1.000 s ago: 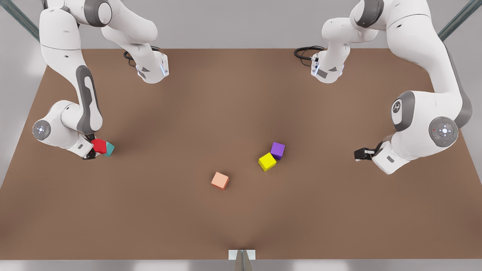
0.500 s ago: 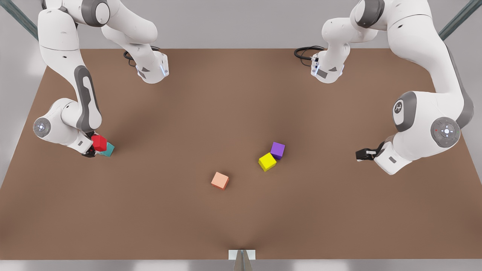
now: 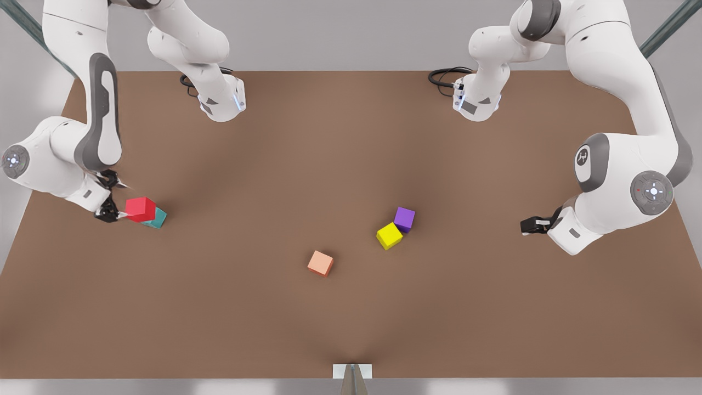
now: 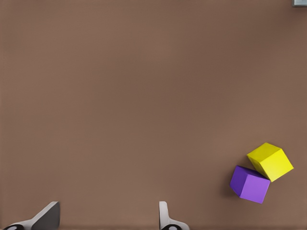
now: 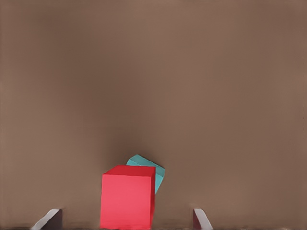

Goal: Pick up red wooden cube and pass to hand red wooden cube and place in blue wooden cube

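Observation:
The red wooden cube (image 3: 140, 208) rests on top of the teal blue wooden cube (image 3: 158, 219) near the front view's left edge of the table. In the right wrist view the red wooden cube (image 5: 127, 196) hides most of the blue wooden cube (image 5: 149, 168) behind it. My right gripper (image 3: 120, 201) is just to the front view's left of the pair, open, its fingertips (image 5: 50, 218) spread clear of the red cube's sides. At the front view's right my left gripper (image 3: 526, 225) waits open with nothing in it, its fingertips (image 4: 48, 216) low over bare table.
A purple cube (image 3: 404, 219) and a yellow cube (image 3: 389, 235) touch each other right of centre; they also lie ahead of the left gripper as purple cube (image 4: 249, 184) and yellow cube (image 4: 270, 161). A salmon-orange cube (image 3: 320, 263) lies alone near the middle. Both arm bases stand at the back.
My right gripper has opened and drawn back toward the front view's left, letting go of the red cube, which stays on the teal cube. The left arm has barely shifted.

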Available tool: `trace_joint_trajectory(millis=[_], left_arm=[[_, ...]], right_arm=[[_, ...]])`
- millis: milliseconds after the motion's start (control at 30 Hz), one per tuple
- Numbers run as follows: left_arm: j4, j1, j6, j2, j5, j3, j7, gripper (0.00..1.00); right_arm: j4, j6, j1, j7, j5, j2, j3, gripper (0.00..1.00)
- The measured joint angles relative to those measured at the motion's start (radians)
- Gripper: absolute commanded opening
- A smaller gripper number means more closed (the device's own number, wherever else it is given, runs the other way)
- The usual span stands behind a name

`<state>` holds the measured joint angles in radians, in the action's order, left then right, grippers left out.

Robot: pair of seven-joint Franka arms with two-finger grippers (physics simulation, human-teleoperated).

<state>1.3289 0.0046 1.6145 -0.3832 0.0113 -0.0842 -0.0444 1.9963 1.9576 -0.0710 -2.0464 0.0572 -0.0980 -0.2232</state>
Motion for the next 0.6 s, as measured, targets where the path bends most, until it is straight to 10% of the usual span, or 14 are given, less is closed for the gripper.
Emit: trace_joint_trajectory(millis=[200,600], left_arm=[[0.000,0.000,0.000,0.000,0.000,0.000,-0.001,1.00],[0.000,0.000,0.000,0.000,0.000,0.000,-0.003,1.00]], right_arm=[[-0.475,-0.234,0.289,0.520,-0.003,-0.296,0.004,1.00],[-0.423,-0.475,0.318,1.246,-0.077,0.044,0.003,1.00]])
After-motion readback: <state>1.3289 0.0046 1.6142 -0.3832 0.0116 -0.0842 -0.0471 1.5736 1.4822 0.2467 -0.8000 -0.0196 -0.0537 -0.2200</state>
